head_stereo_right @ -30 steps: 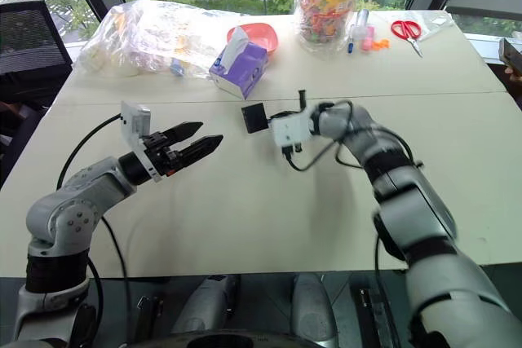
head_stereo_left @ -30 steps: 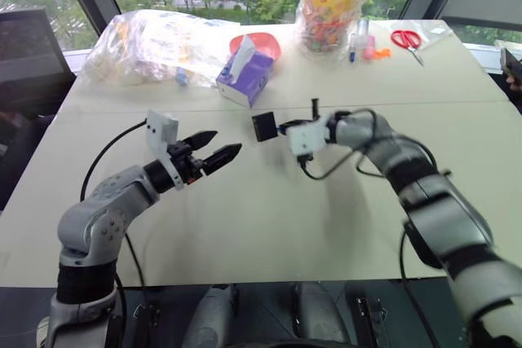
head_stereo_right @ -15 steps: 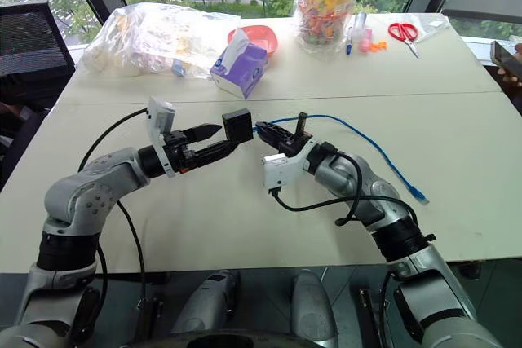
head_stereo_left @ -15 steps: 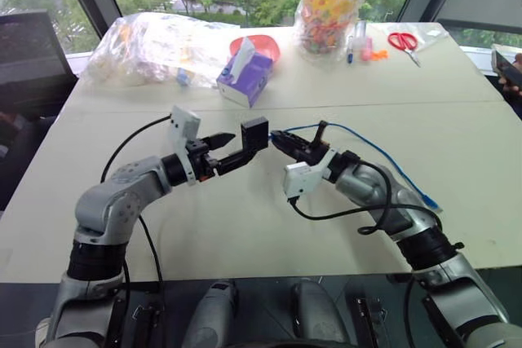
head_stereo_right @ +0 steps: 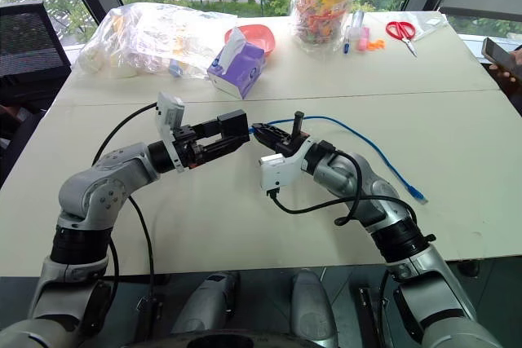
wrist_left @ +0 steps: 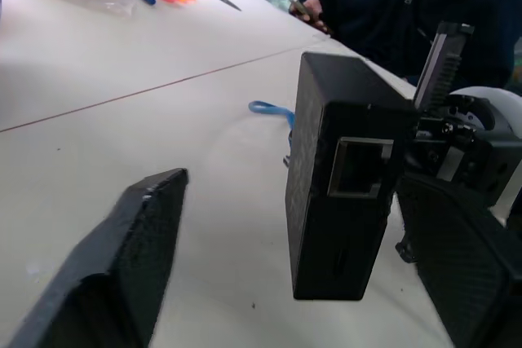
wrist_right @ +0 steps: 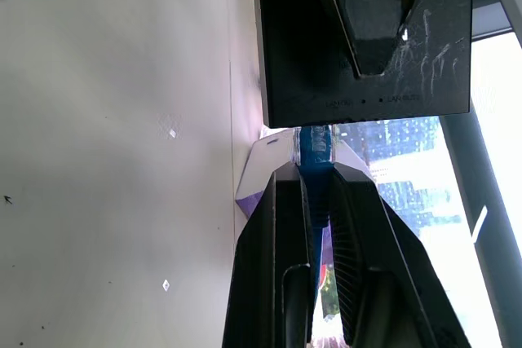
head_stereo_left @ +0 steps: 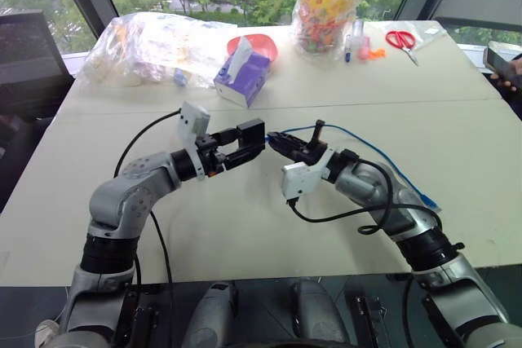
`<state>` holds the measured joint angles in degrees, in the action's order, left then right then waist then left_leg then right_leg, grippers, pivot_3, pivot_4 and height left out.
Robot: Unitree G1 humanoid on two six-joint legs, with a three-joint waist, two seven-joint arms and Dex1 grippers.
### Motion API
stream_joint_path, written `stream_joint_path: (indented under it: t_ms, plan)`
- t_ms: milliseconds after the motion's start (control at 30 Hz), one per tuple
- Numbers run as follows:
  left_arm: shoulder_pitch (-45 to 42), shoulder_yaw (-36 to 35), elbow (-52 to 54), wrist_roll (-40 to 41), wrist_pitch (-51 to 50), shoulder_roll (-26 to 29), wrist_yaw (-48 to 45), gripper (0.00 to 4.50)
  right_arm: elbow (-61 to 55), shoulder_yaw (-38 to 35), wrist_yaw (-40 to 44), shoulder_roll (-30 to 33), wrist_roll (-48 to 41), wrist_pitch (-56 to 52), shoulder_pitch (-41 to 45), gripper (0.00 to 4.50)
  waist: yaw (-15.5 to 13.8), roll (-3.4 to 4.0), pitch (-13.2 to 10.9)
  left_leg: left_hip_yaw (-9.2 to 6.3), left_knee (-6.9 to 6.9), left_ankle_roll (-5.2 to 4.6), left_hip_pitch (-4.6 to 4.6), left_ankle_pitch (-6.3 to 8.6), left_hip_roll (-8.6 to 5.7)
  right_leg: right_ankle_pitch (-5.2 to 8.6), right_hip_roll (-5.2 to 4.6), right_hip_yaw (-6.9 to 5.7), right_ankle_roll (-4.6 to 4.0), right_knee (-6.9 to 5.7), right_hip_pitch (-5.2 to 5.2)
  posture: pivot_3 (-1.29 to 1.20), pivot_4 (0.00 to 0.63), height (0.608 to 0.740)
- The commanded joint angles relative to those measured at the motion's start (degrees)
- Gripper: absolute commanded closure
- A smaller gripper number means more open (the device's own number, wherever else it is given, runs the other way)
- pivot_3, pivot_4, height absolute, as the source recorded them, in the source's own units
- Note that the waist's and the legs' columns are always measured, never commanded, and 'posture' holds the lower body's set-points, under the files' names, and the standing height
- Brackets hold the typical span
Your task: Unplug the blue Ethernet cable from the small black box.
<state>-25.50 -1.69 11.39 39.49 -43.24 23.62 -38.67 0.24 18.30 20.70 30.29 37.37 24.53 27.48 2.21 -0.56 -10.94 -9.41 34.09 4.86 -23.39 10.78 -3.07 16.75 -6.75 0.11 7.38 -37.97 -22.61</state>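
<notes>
At centre frame your left gripper is closing on the box; the right gripper pinches the cable plug. Next, pull them apart.

Counts: one small black box, one blue Ethernet cable, one purple tissue box, one pair of red scissors, two grippers.

We see a matt black plastic small black box with fine scratches, a smooth blue Ethernet cable, a matt off-white bench, crinkled glossy plastic bags, a purple cardboard tissue box, ribbed black gripper fingers.
</notes>
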Motion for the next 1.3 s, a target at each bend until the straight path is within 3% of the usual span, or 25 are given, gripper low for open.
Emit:
stream_joint_path:
  t_ms: [33,167,300,467,567,667,767,867,1067,1300]
  plan:
    - [-0.4,-1.0,2.6,1.0,0.4,0.3,-0.6,2.38,-2.1,-0.4,0.2,0.0,-1.3,0.3,0.0,4.50,0.0,0.00,0.0,0.00,0.00,0.00,0.00,0.00,0.00,0.00,0.00,0.00,0.00,0.00,0.00,0.00,0.150,0.726]
    - [-0.1,-1.5,3.8,1.9,-0.6,0.8,-0.6,3.96,-1.9,-0.4,1.3,0.0,-1.7,-0.2,-0.1,4.50,0.0,0.00,0.0,0.00,0.00,0.00,0.00,0.00,0.00,0.00,0.00,0.00,0.00,0.00,0.00,0.00,0.150,0.726]
    - [1.0,-1.1,4.7,2.2,-1.6,1.9,-0.9,3.99,-1.6,-0.2,3.6,0.2,-4.4,0.5,0.7,4.50,0.1,0.00,0.0,0.00,0.00,0.00,0.00,0.00,0.00,0.00,0.00,0.00,0.00,0.00,0.00,0.00,0.150,0.726]
    - [2.0,-1.4,4.9,2.3,-1.7,3.3,-1.7,3.99,-0.5,-0.5,9.3,0.4,-10.6,-0.2,3.3,2.53,0.2,-0.01,0.0,0.00,0.00,0.00,0.00,0.00,0.00,0.00,0.00,0.00,0.00,0.00,0.00,0.00,0.150,0.726]
    - [2.1,-1.8,4.9,2.7,-1.9,5.3,-3.6,3.99,0.3,-0.1,17.8,1.2,-17.6,-3.2,5.5,0.97,0.2,-0.02,0.0,-0.01,0.00,0.00,0.00,0.00,0.01,0.00,0.00,-0.01,0.00,0.00,0.00,0.00,0.150,0.726]
    - [1.7,-2.7,4.7,4.3,-3.0,7.1,-5.5,3.99,0.2,-0.5,26.7,1.2,-27.0,-8.6,7.8,0.97,0.2,-0.04,0.0,-0.03,0.00,0.00,0.01,0.00,0.01,0.00,0.00,-0.04,0.00,0.01,0.03,0.00,0.150,0.726]
    - [1.5,-3.4,4.6,5.9,-3.9,9.9,-8.9,3.99,-2.1,-1.5,41.3,1.3,-43.0,-26.3,11.1,0.97,0.3,-0.06,-0.1,-0.06,-0.01,-0.01,-0.01,0.00,0.02,0.00,0.00,-0.07,0.00,0.02,0.03,0.00,0.150,0.726]
    - [0.6,-4.3,4.0,7.3,-4.3,10.8,-9.9,3.99,-2.3,-1.1,49.3,1.6,-50.9,-39.4,14.9,0.97,0.2,-0.06,-0.1,-0.09,-0.01,-0.01,-0.01,0.01,0.02,0.00,0.00,-0.08,-0.01,0.02,0.03,0.00,0.150,0.726]
    - [-0.8,-6.3,4.0,10.2,-6.0,11.0,-9.4,3.99,0.5,-2.4,54.9,-0.7,-61.0,-56.1,20.0,0.97,0.1,-0.06,-0.1,-0.12,-0.03,-0.01,-0.04,0.01,0.02,0.00,-0.01,-0.13,0.00,0.03,-0.01,0.00,0.150,0.726]
    - [-0.3,-7.2,4.9,12.5,-8.3,12.1,-9.5,3.99,5.9,-3.4,56.3,-4.1,-64.7,-63.6,23.0,0.97,0.3,-0.06,-0.1,-0.11,-0.10,-0.01,-0.06,0.01,0.02,0.00,-0.01,-0.13,0.02,0.02,-0.09,0.00,0.150,0.726]
